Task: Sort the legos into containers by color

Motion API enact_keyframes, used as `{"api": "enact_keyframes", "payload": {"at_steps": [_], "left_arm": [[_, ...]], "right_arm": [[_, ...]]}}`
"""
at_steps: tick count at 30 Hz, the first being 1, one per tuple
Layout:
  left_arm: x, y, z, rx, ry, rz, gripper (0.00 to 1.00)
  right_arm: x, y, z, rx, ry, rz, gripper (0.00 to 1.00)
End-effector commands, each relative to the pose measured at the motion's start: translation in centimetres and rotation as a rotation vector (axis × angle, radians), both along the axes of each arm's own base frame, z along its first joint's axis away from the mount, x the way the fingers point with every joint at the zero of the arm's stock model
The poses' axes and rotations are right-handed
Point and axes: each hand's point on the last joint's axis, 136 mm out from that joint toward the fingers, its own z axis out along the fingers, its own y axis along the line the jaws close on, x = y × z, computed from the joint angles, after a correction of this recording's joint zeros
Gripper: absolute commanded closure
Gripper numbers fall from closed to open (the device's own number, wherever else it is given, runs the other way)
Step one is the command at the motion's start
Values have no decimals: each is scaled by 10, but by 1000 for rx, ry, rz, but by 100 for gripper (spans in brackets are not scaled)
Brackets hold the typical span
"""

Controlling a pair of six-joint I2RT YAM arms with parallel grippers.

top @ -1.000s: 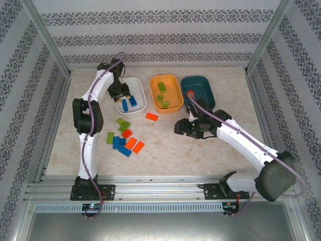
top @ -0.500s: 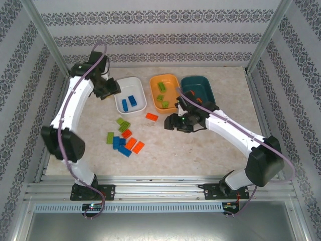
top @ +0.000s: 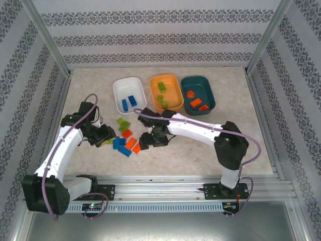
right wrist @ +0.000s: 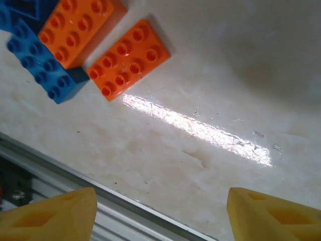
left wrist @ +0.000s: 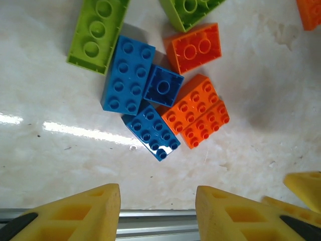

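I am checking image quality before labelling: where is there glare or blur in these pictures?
Right wrist view: a bright glare streak crosses the table; the orange legos are sharp. Left wrist view: a fainter streak beside the blue legos; the left pincer looks soft. Top view: even light.

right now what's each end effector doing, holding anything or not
left end effector: open, holding nothing.
right end effector: open wide, holding nothing.

Striped walls [top: 160, 35] with small grey flower patterns stand around a shiny, pale stone counter [top: 90, 90] with silver metal posts [top: 47, 45].
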Motion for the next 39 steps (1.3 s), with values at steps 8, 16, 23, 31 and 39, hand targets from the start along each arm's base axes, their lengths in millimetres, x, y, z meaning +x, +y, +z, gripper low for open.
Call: {"api": "enact_keyframes", "payload": {"at_steps": [8, 16, 23, 31, 39], "left_arm": [[-5, -11, -5, -20, -64, -96, 50], [-11, -3, -3, 1, -72, -96, 49], [-11, 2, -5, 32, -62, -84, 48], [-16, 35, -13, 172, 8, 24, 42], [-14, 38, -15, 174, 14, 38, 39]], "right_arm": [[-10, 11, -11, -182, -113, 453, 22], [-5, 30, -29, -162, -109, 526, 20], [8, 35, -44, -194, -115, 554, 14], [27, 39, -55, -197, -120, 537, 11], [37, 46, -65, -193, -97, 552, 11]]}}
